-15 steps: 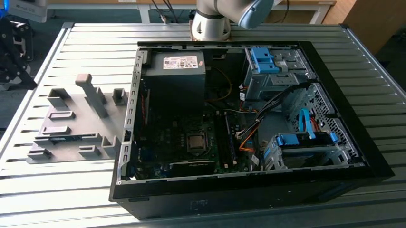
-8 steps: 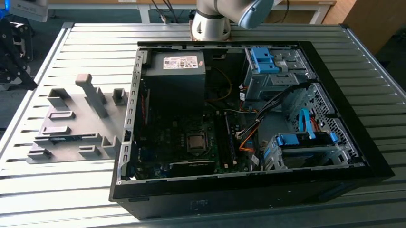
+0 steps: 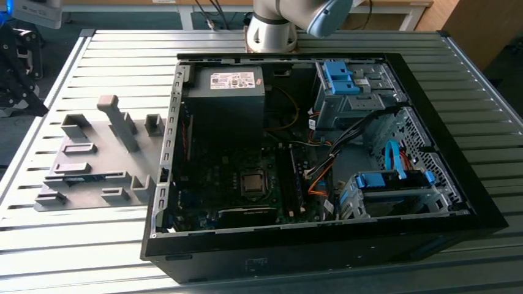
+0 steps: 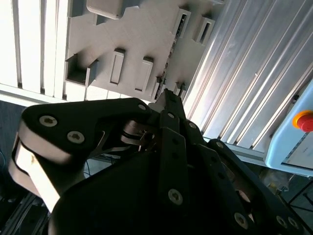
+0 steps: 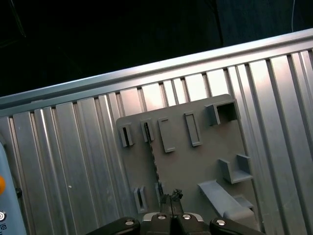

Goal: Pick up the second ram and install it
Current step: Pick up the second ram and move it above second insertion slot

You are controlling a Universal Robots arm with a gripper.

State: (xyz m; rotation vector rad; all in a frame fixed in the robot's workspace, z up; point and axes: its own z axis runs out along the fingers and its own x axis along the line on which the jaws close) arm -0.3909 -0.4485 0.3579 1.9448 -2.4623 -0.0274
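The second ram [image 3: 88,178] is a thin blue-green stick standing on edge in the grey holder plate [image 3: 98,153], at the exterior view's left beside the open computer case [image 3: 327,233]. In both wrist views it shows edge-on as a dark thin line [image 5: 152,156] [image 4: 172,49] across the plate. My gripper [image 5: 172,196] [image 4: 168,97] hangs well above the plate, its black fingers pressed together with nothing between them. The tips line up over the near end of the ram. Inside the case, long dark memory slots [image 3: 293,177] run beside the processor socket [image 3: 253,182].
The slatted metal table [image 3: 98,257] carries the plate and the case. Grey holder blocks [image 3: 119,119] rise from the plate. Blue drive cages [image 3: 343,76] and orange cables [image 3: 319,184] crowd the case. A pale box with a red button [image 4: 304,121] lies on the table by its edge.
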